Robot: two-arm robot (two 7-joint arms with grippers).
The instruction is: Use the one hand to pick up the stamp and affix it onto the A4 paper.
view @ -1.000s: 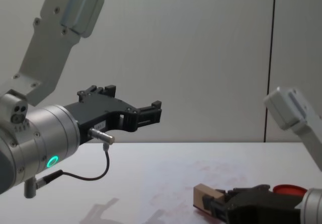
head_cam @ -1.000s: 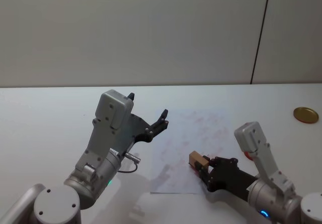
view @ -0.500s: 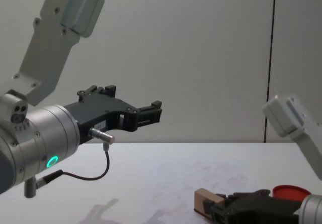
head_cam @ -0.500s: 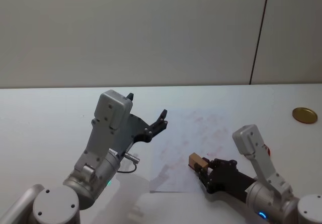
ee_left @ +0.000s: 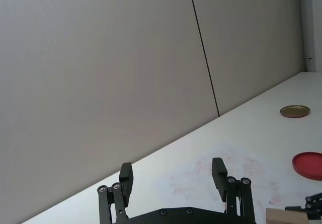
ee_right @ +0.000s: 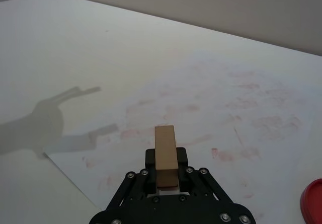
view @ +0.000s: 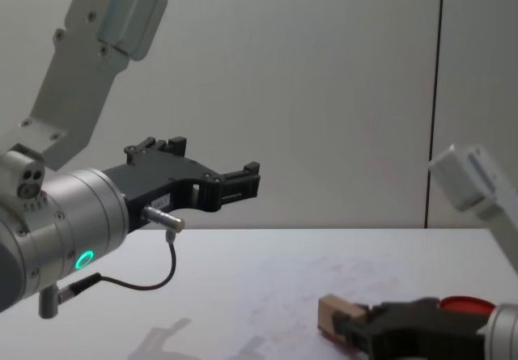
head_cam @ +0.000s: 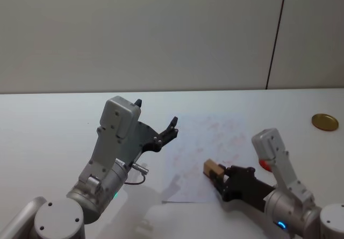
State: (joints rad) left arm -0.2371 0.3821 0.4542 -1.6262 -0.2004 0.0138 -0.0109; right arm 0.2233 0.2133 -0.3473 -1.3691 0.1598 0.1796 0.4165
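My right gripper (head_cam: 220, 175) is shut on the stamp (head_cam: 213, 168), a small tan wooden block that sticks out forward past its black fingers. In the right wrist view the stamp (ee_right: 165, 151) sits in the right gripper (ee_right: 166, 159) low over the near part of the A4 paper (ee_right: 226, 113), a white sheet with faint reddish marks. From the chest the stamp (view: 332, 313) hangs just above the table. The A4 paper (head_cam: 204, 139) lies at the table's middle. My left gripper (head_cam: 158, 115) is raised to the left of the sheet, open and holding nothing.
A flat red disc (head_cam: 264, 164) lies on the table just right of the paper, partly behind my right arm. A gold disc (head_cam: 325, 122) sits far right. The left gripper's shadow (ee_right: 50, 123) falls on the table by the sheet's near corner.
The right gripper with the stamp dipped slightly over the paper, then came back up and edged right. The left arm has not moved.
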